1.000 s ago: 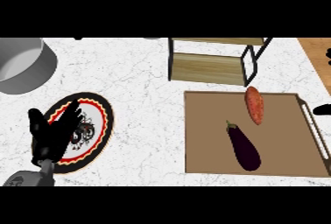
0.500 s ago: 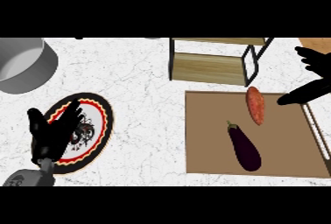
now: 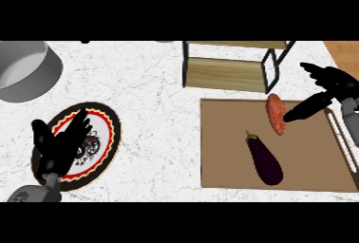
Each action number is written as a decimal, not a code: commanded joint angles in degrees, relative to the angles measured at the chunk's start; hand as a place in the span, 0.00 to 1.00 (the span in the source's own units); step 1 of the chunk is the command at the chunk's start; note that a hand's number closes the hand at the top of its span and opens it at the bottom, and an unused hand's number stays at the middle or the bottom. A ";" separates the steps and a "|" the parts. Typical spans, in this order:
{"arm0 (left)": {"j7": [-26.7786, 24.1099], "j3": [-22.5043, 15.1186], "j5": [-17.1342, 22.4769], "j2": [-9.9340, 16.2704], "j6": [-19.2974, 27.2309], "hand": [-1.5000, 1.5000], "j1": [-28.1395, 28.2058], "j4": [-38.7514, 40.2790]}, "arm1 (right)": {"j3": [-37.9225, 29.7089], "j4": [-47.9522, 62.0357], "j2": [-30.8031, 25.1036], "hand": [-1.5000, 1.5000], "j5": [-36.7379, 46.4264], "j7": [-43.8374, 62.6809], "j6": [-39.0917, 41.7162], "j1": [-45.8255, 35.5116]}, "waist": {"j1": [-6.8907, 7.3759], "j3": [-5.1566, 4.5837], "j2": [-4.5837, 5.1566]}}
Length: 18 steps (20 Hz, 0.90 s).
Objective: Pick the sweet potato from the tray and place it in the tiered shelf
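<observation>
nearest the lower edge, the left hand point(image 3: 61, 147) shows at the view's left, open with its fingers straight and pointing up, resting over a round plate point(image 3: 105, 123) with a red and black scalloped rim and a dark pattern in its middle. the hand covers much of the plate's left side. its grey forearm point(image 3: 32, 192) comes in from the lower left corner.

to the right lies the tray point(image 3: 224, 171), a flat brown board with a thin handle along its right side, set on the white marbled table point(image 3: 154, 99). on the tray, nearer the lower edge, lies a dark purple eggplant point(image 3: 263, 160), slanted, its stem end pointing up and left. beyond it, at the tray's upper middle, lies the sweet potato point(image 3: 276, 114), orange-red and long, nearly upright in the view. it is apart from the eggplant.

the right hand point(image 3: 324, 90) comes in from the right edge over the tray's upper right part, open, its fingers straight and spread. one finger reaches down and left, its tip just beside the sweet potato's right side; i cannot tell whether it touches.

farther off, above the tray, stands the tiered shelf point(image 3: 231, 71), with wooden boards in a black frame. at the far left sits a grey pot point(image 3: 24, 71).
</observation>
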 commanded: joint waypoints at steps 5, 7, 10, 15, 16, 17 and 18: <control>1.77 0.36 -1.90 -2.64 0.72 0.50 0.75 2.03 | 1.66 -3.70 2.99 0.00 6.58 4.51 -1.71 3.10 | -0.36 -0.63 0.36; 2.82 2.56 -0.98 -1.25 -0.87 0.50 -0.04 1.74 | 1.24 0.68 4.65 0.00 8.61 1.27 -2.52 2.98 | -0.15 -0.61 0.46; 5.07 2.31 -2.40 -1.93 -0.38 0.50 1.58 -2.62 | -1.09 -5.32 4.00 0.00 8.63 4.24 -0.13 4.56 | -0.33 -0.61 0.33; 2.57 3.02 -3.50 -3.01 -2.30 0.50 1.68 1.09 | -0.41 -0.54 7.00 0.00 13.16 0.00 -3.02 6.71 | -0.31 -0.61 0.42; 6.40 1.74 -3.77 -3.39 -0.16 0.50 3.55 -5.71 | 0.21 5.06 9.61 0.00 15.41 -1.09 -5.37 3.12 | 0.22 -0.59 0.45; 2.46 4.29 -1.86 -0.92 -4.79 0.50 5.68 -1.44 | 1.02 0.71 8.51 0.00 15.37 2.84 -3.61 3.85 | 0.02 -0.62 0.40; 1.91 2.91 -4.42 -4.45 -2.12 0.50 0.24 2.78 | -0.40 5.95 7.49 0.00 16.70 -3.67 -4.64 4.30 | -0.21 -0.61 0.54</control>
